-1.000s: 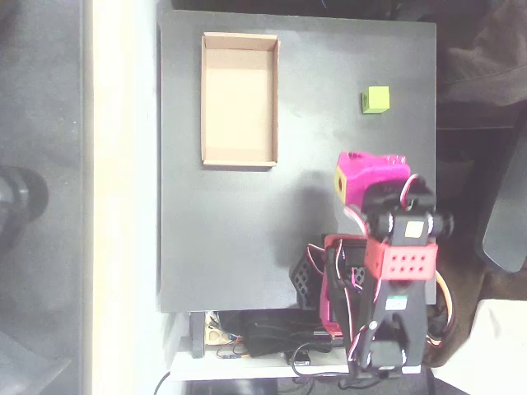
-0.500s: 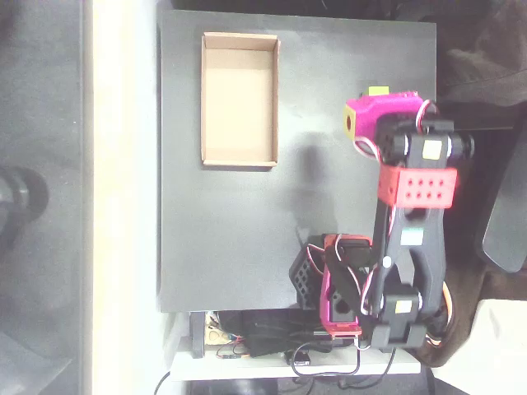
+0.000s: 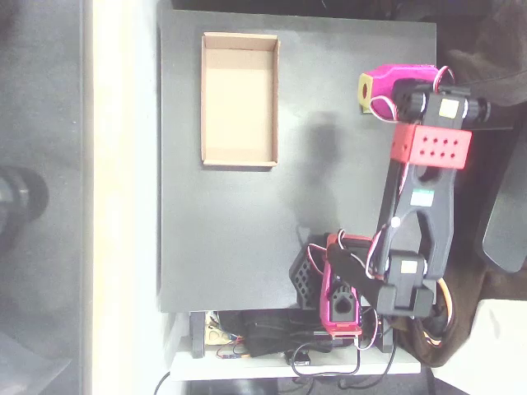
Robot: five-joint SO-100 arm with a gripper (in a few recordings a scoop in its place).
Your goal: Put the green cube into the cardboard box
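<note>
While the magenta gripper [image 3: 370, 92] is held over the far right part of the dark worktop [image 3: 247, 239], well to the right of the shallow tan cardboard box [image 3: 240, 159], the small green cube is covered by it. Whether the fingers are apart cannot be told.

Overhead view, soft and low in detail. Strong overexposed band of light runs down the left beside my table [image 3: 247, 239], washing that strip to near white. Tabletop itself is matte dark, little glare. My arm [image 3: 416, 206] throws a faint, diffuse shadow to its left on the tabletop. Cardboard box [image 3: 240, 99] evenly lit, thin shadow along its lower wall. Far left dark, blurred; right edge murky.
</note>
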